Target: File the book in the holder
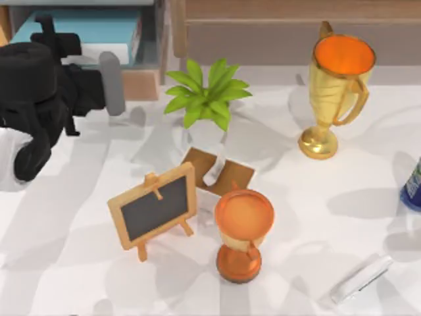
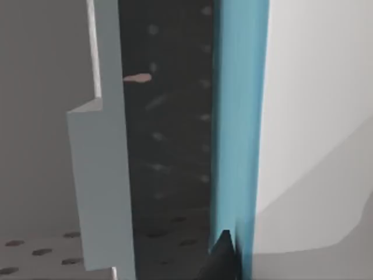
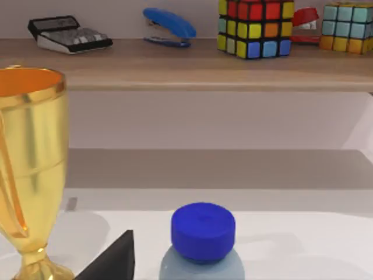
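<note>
Left arm's stretched toward the table's far-left corner, its left gripper (image 1: 112,82) right by the grey holder (image 1: 156,39). The teal book (image 1: 79,29) already sits inside that holder, lying flat. In the wrist view a dark fingertip (image 2: 221,254) touches the book's edge, but I can't tell if the fingers are parted or closed.

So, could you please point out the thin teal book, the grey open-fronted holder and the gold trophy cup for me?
Thin teal book (image 1: 72,27): top view, on its flat cover.
Grey open-fronted holder (image 1: 159,39): top view, on its thin right wall.
Gold trophy cup (image 1: 337,85): top view, on the bowl's outer side.
</note>
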Motion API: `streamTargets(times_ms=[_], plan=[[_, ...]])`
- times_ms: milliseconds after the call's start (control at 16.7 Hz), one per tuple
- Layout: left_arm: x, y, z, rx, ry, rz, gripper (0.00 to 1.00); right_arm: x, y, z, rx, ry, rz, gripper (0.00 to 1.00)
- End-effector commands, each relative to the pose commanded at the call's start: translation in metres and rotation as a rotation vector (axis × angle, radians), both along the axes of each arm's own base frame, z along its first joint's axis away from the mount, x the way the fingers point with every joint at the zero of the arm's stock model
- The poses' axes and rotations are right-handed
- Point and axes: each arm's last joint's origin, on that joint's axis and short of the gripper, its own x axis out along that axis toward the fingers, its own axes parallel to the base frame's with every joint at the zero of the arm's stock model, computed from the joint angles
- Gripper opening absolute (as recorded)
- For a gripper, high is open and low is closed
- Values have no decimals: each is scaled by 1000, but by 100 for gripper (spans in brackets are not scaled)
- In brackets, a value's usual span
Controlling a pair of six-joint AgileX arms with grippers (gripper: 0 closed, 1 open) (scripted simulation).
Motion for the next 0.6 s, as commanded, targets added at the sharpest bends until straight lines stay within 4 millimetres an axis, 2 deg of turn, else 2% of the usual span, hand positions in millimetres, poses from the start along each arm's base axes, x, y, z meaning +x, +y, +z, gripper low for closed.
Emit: streamTargets(times_ms=[240, 480, 600], plan=[[17, 0, -5, 1, 8, 0, 0, 0, 0, 0, 0, 0, 0, 100], [18, 0, -6, 1, 11, 0, 0, 0, 0, 0, 0, 0, 0, 100], [18, 0, -6, 1, 11, 0, 15, 0, 0, 0, 0, 0, 0, 100]])
